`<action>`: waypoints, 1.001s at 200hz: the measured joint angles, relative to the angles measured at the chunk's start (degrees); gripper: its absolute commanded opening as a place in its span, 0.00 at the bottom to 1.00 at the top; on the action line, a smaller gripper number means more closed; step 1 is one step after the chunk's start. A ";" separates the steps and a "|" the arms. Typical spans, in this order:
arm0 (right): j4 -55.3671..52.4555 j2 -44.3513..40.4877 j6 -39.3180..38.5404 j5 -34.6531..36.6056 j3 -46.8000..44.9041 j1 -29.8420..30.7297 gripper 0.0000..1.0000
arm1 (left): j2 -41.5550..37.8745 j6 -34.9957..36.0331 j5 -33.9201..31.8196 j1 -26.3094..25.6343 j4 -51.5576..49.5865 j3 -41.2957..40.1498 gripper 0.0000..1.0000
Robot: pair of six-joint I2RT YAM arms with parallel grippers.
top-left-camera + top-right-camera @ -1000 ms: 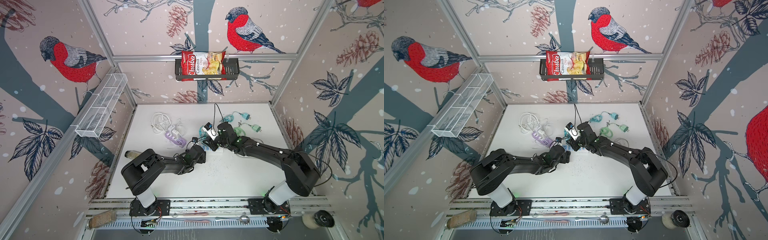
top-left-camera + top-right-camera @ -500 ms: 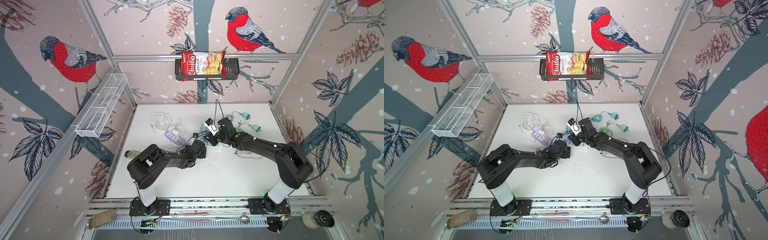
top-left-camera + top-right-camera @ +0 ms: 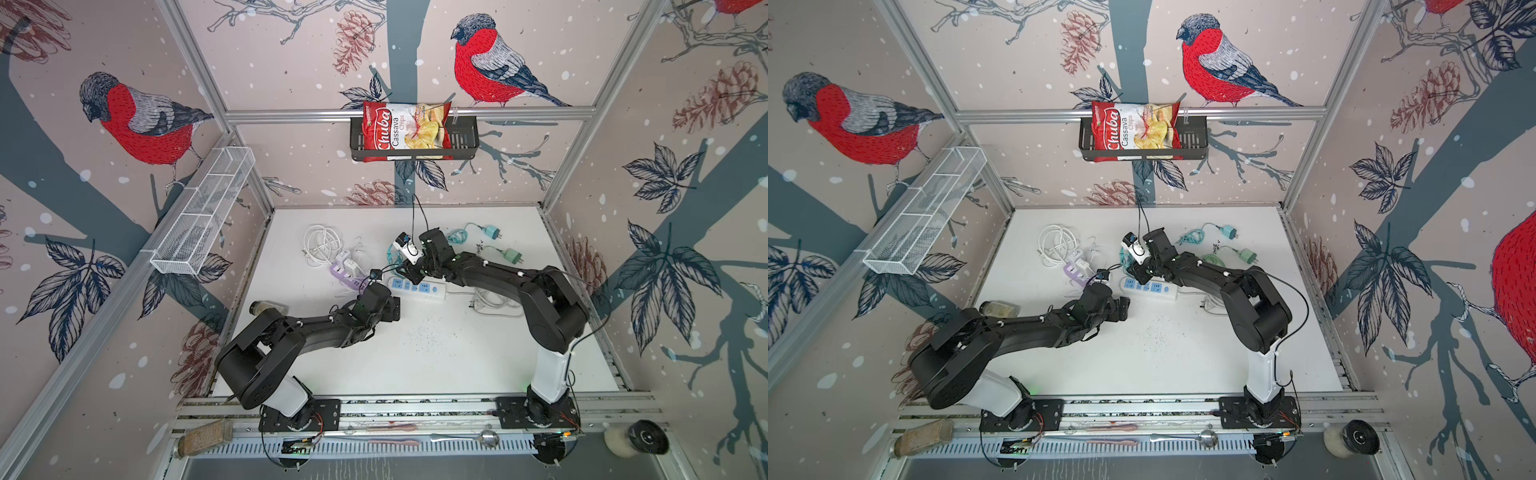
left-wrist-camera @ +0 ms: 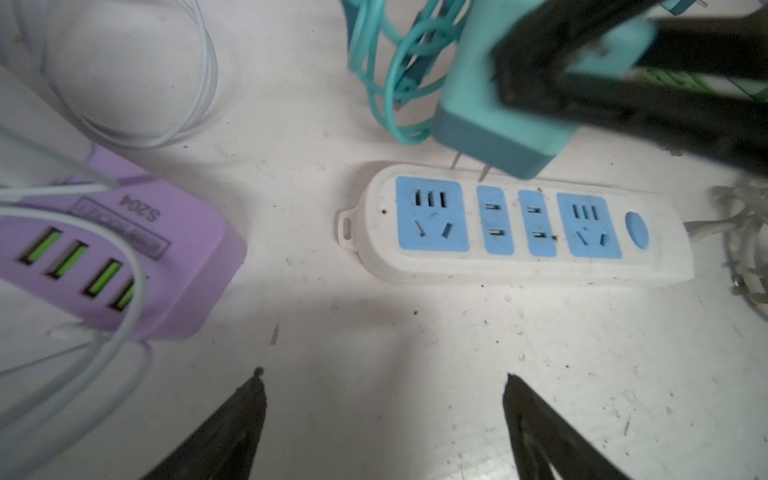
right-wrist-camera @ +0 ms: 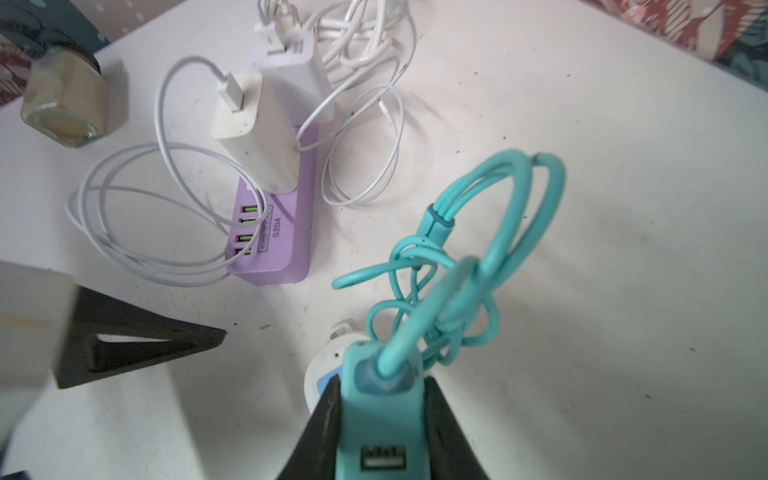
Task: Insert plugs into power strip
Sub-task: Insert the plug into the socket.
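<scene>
Teal plug (image 4: 498, 124), pinched askew by right fingers (image 4: 602, 95), may miss and shove the power strip (image 4: 519, 268) beyond the spread left fingers (image 4: 237, 424).

"Which colours am I seeing on the power strip (image 4: 519, 266)?"

"Yours is white, with sky-blue socket panels and a blue button. Your teal plug (image 4: 478, 116) turns a darker teal at its prong face, and its cable (image 5: 419, 322) matches."

"And the rest?"

"Your USB hub (image 5: 282, 249) is lilac with lime-green ports. The chargers (image 5: 253, 124) and their cables (image 5: 124, 245) are white. You also have a far teal plug (image 3: 492, 230) and a mint green plug (image 3: 513, 254). Your wallpaper (image 3: 291, 62) shows red-breasted bullfinches, brown pine cones and slate-blue branches on pale pink. The chips bag (image 3: 405, 131) is red."
</scene>
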 measured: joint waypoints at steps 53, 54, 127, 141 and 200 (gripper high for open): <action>-0.90 1.68 -2.78 -0.31 1.57 0.22 0.00 | -9.86 2.29 2.27 0.04 -2.62 -3.32 0.88; -0.90 1.68 -2.80 -0.33 1.57 0.22 0.00 | -10.25 2.36 2.25 0.04 -2.84 -3.41 0.88; -0.59 1.57 -4.31 -1.42 1.09 0.63 0.00 | -33.55 2.84 -7.23 0.70 -11.13 -9.35 0.93; -0.39 1.57 -4.37 -1.44 0.92 0.98 0.00 | -36.11 2.86 -8.46 0.83 -12.22 -9.64 0.93; 2.12 1.09 -5.90 -1.42 -0.96 1.46 0.00 | -38.56 2.82 -10.71 0.96 -15.30 -10.14 0.94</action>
